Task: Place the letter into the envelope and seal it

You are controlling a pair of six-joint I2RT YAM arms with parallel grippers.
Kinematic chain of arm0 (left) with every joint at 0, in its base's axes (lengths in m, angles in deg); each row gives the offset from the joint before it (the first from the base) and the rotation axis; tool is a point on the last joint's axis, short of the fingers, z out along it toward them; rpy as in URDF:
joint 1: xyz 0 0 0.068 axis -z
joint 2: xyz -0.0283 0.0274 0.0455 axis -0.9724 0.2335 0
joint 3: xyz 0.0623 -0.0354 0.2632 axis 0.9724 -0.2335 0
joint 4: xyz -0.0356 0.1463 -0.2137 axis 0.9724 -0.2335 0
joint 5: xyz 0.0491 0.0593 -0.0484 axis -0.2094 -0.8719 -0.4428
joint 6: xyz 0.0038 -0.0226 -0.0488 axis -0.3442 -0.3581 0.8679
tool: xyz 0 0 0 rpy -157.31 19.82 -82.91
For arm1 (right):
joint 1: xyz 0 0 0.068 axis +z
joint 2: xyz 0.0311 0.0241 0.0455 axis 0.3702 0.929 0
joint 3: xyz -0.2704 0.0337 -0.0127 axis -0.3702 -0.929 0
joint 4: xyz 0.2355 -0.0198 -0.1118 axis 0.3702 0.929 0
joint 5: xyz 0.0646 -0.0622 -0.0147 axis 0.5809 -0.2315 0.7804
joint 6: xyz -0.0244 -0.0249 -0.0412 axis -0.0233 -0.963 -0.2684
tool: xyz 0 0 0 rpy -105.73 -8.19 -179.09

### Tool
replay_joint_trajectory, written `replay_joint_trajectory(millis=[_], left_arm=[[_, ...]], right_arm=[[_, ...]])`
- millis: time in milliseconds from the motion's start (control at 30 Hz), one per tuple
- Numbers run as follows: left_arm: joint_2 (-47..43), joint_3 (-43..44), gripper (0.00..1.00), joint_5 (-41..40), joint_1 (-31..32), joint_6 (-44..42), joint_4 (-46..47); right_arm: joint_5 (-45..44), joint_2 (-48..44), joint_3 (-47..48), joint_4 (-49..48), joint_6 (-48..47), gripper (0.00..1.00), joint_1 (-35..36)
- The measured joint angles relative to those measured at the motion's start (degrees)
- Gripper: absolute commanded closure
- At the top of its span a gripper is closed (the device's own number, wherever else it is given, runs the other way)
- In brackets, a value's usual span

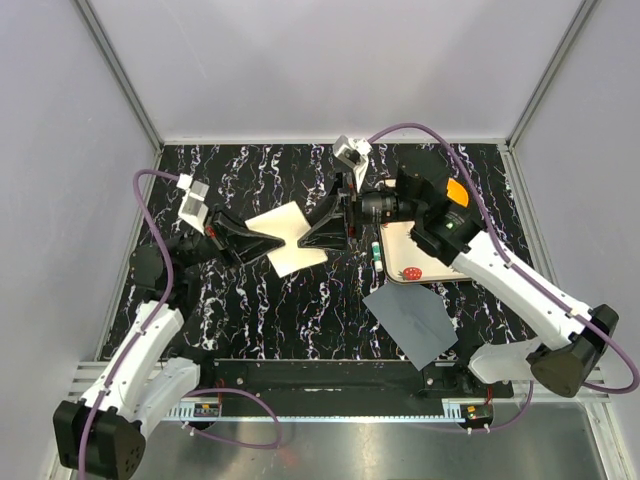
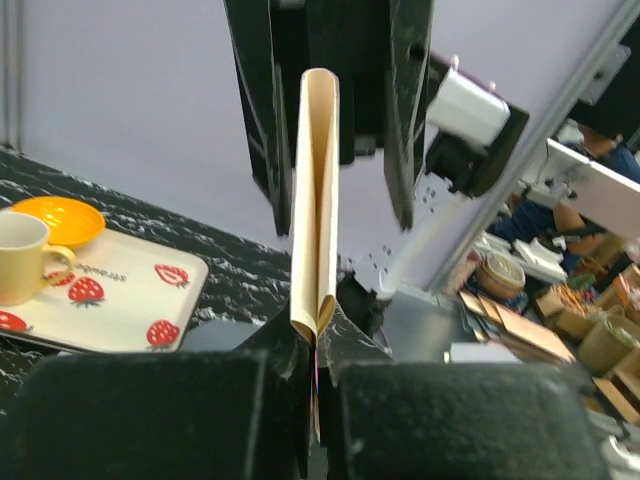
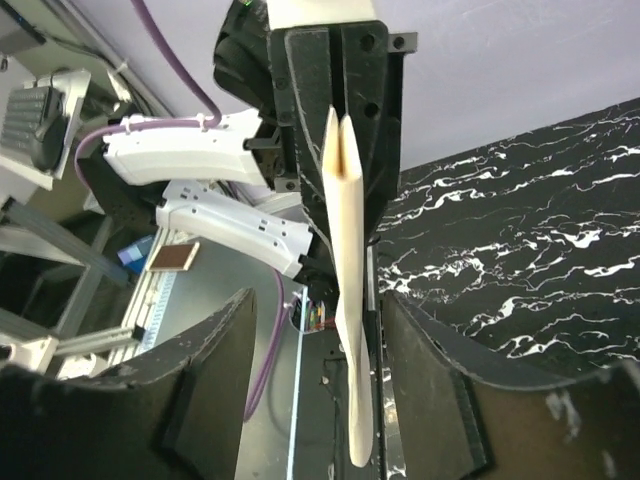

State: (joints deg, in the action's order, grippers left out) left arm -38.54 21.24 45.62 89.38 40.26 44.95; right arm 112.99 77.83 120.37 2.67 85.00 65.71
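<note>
Above the black marbled tabletop point(image 1: 260, 300), the left gripper point(image 1: 252, 242) pinches one end of the folded letter point(image 1: 287, 238), the right gripper point(image 1: 312, 238) straddles the other end with jaws parted, and the envelope point(image 1: 410, 322) lies flat to its right.

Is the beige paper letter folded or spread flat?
Folded: the thin beige paper letter shows two layers meeting at a crease in both wrist views.
</note>
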Motion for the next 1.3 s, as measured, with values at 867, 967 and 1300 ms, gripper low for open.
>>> replay_joint_trajectory(millis=[867, 967, 1300], left_arm=[[-3.4, 11.0, 1.00, 11.3, 5.8, -45.9, -57.7], [-2.9, 12.6, 1.00, 11.4, 5.8, -49.0, -61.5], [-1.4, 16.2, 0.41, 10.8, 6.1, -57.3, -71.6]], right_arm=[[-7.7, 2.6, 13.0, 37.8, -34.5, 0.51, 9.3], [-10.3, 3.4, 13.1, 38.5, -35.3, 0.89, 9.3], [-13.4, 3.6, 13.2, 40.3, -35.4, 1.00, 9.3]])
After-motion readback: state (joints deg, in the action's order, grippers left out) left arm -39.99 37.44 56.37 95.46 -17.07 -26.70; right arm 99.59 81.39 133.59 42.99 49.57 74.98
